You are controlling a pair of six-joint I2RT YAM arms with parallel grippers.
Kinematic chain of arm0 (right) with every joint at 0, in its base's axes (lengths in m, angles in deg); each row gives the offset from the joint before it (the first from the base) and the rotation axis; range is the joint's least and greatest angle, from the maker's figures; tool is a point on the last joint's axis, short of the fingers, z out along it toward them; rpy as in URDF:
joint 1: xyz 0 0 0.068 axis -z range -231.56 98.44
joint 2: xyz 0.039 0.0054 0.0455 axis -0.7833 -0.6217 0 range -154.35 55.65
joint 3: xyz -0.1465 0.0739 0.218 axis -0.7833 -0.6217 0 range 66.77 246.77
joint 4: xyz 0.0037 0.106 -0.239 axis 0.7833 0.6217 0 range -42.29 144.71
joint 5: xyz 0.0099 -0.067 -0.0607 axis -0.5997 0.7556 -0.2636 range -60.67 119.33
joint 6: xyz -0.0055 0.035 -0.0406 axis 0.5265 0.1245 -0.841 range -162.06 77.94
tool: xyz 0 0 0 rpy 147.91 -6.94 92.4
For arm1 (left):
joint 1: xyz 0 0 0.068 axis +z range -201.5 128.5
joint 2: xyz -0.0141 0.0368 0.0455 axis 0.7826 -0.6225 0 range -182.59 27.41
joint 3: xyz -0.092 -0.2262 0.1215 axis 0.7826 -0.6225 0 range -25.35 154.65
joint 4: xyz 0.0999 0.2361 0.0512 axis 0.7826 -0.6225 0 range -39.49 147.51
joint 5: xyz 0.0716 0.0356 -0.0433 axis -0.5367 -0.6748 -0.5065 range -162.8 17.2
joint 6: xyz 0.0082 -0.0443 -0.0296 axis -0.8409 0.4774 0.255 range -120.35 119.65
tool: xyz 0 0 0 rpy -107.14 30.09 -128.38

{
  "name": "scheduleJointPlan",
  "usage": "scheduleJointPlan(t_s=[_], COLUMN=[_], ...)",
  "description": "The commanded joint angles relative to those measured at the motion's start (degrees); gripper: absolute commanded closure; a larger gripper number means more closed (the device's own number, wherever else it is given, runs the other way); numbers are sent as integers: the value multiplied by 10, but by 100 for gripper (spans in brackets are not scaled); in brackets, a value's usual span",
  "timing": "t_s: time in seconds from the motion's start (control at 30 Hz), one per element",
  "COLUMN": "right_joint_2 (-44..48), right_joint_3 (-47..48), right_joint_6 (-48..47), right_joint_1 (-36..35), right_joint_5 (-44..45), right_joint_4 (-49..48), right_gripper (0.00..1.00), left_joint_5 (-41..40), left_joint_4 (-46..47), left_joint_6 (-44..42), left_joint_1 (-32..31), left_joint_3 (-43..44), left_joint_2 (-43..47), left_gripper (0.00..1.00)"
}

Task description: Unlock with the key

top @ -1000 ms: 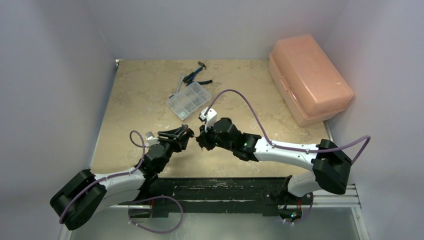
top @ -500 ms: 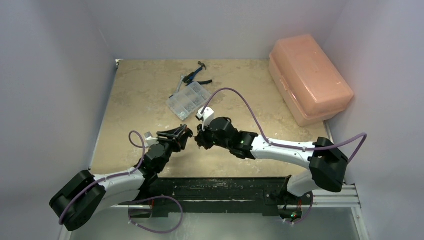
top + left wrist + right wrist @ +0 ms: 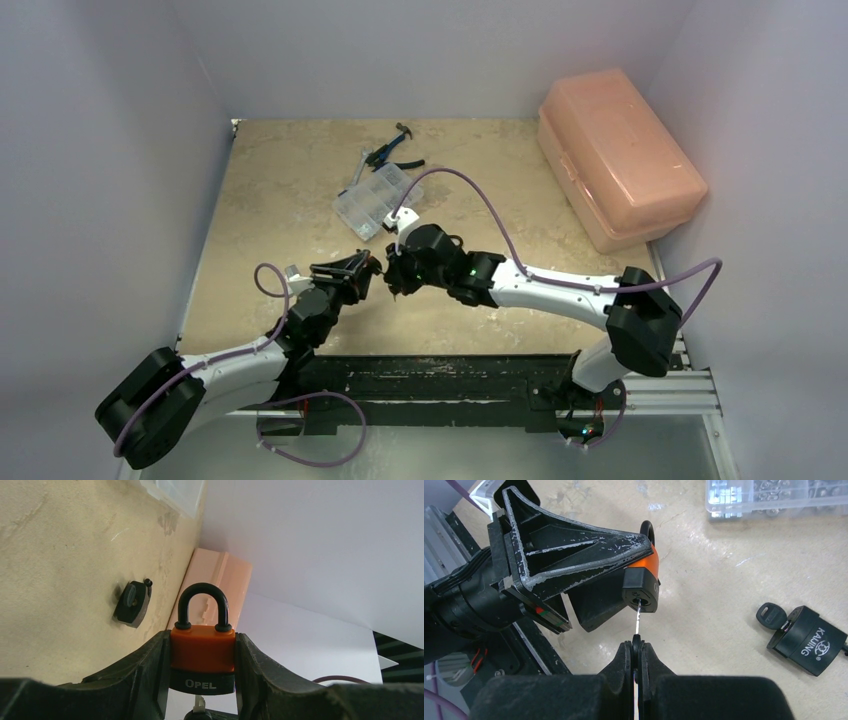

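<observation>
My left gripper (image 3: pixel 202 667) is shut on an orange padlock (image 3: pixel 202 650) with a black base marked OPEL and a closed black shackle. It holds the lock above the table; the lock also shows in the right wrist view (image 3: pixel 644 580). My right gripper (image 3: pixel 637 652) is shut on a key (image 3: pixel 637 622) with a black head. The key's silver blade points at the keyhole in the lock's base and its tip reaches it. In the top view the two grippers meet, left (image 3: pixel 368 268) and right (image 3: pixel 398 275).
A second black padlock (image 3: pixel 806 639) marked KAIJING lies on the table with a key in it. A clear parts box (image 3: pixel 378 200) and blue pliers (image 3: pixel 392 152) lie further back. A pink lidded case (image 3: pixel 618 155) stands at the back right.
My right arm has moved left toward the left gripper, bringing the key up to the lock. The left arm has barely moved.
</observation>
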Motion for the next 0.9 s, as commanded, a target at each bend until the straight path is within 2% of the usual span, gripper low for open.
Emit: scheduleJointPlan(t_s=[0.0, 0.67, 0.87], right_joint_2=[-15, -56, -69], right_joint_3=[45, 107, 121], right_joint_6=[35, 83, 91], right_joint_1=[-6, 13, 15], right_joint_5=[-59, -75, -104], right_joint_4=[-4, 59, 70], right_gripper=[100, 100, 100], left_joint_5=[28, 30, 31], left_joint_4=[51, 53, 58], left_joint_6=[-9, -20, -19], left_joint_1=[-3, -4, -4], left_joint_3=[6, 6, 6], left_joint_2=[11, 17, 12], left_gripper=[100, 100, 100])
